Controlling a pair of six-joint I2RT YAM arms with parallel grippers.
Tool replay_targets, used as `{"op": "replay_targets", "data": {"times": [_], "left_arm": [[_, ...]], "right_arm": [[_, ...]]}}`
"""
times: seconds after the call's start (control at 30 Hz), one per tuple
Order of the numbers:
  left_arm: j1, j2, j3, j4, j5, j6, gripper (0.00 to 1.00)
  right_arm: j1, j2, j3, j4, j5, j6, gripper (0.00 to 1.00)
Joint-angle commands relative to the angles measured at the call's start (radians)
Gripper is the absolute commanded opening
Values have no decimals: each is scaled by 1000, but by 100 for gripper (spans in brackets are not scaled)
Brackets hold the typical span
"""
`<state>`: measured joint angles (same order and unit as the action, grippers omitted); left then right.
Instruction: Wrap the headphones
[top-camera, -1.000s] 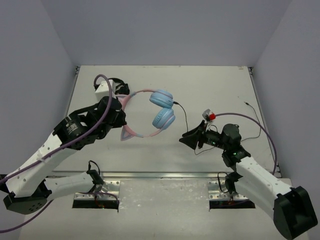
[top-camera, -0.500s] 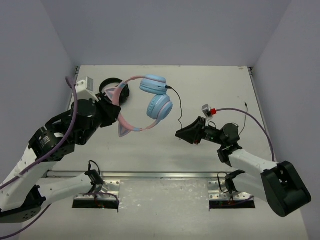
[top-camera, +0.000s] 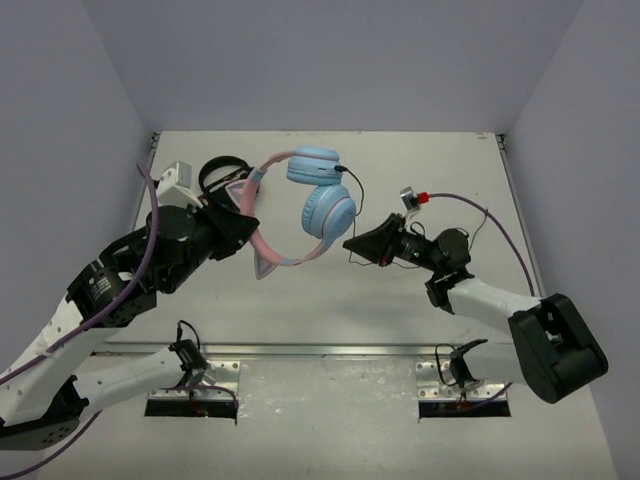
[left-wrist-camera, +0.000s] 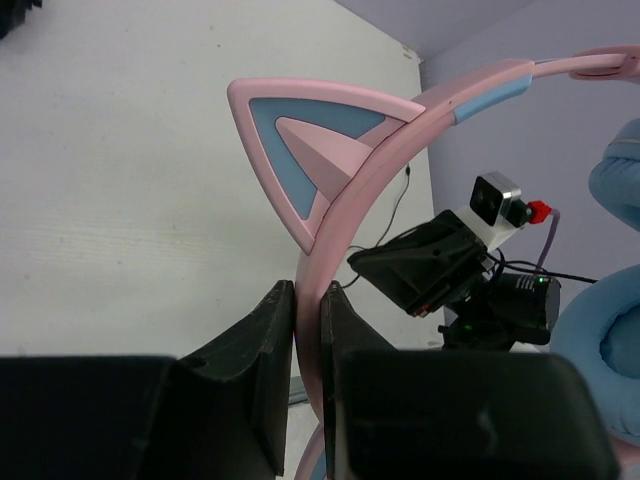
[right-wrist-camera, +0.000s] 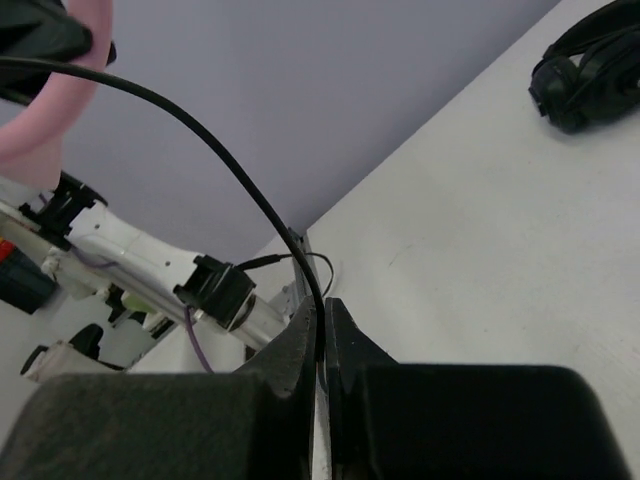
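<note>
So the left gripper (left-wrist-camera: 307, 300) has its fingers clamped on the pink headband (left-wrist-camera: 400, 130) of the headphones (top-camera: 318, 165), right below one cat ear (left-wrist-camera: 300, 150); the whole set hangs in the air off its tips, above the table (top-camera: 440, 170); the blue earcups (top-camera: 328, 210) sit stacked out past the fingers, over toward the right arm; the right gripper (right-wrist-camera: 322, 312) is pinched tight on the thin black cable (right-wrist-camera: 225, 150), which arcs up from between its fingers; the two grippers are near each other, tips roughly facing; the smaller black headphones (top-camera: 222, 176) lie on the table beyond the left gripper.
</note>
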<state>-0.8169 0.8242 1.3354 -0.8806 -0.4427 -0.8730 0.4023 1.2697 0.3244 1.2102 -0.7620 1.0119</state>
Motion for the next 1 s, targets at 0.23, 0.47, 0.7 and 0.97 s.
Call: {"op": "replay_targets", "data": {"times": [0.23,0.47,0.7,0.97], "left_arm": [[-2,-126,-94,285,7,-291,0],[-2,-169,-156,352,-126,-457,0],[-2,-149,-111,290,-380,-532,0],[-2,-56,-62,68,-703,-527,0]], "right_arm": [[283,-127,146,-480,357,-289,1],[539,-96,223,-615,565,-421,1],[688,-33,358,-767,705,-541,1],[763,-79,412,-866,708,-610,1]]}}
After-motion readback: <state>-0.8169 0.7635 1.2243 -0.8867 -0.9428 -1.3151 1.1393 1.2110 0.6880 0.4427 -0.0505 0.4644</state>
